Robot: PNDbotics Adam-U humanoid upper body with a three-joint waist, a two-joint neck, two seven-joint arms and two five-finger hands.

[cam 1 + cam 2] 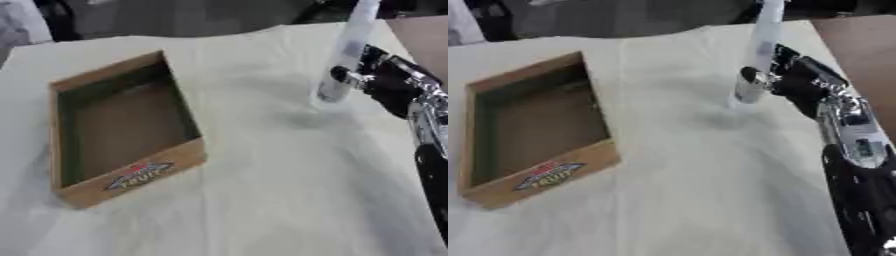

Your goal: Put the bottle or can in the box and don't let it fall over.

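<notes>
A tall clear bottle (347, 50) with a pale label stands upright, slightly tilted, on the white cloth at the upper right. My right hand (385, 77) comes in from the right edge and is curled round the bottle's lower part, thumb on its near side. The bottle's base (744, 100) sits at or just above the cloth; I cannot tell which. A shallow cardboard box (122, 130), open and empty with a logo on its near wall, lies at the left, well apart from the bottle. My left hand shows in no view.
A white cloth (262, 190) covers the table. A brown surface (859, 55) lies at the upper right edge beyond the cloth. Dark shapes stand along the far edge.
</notes>
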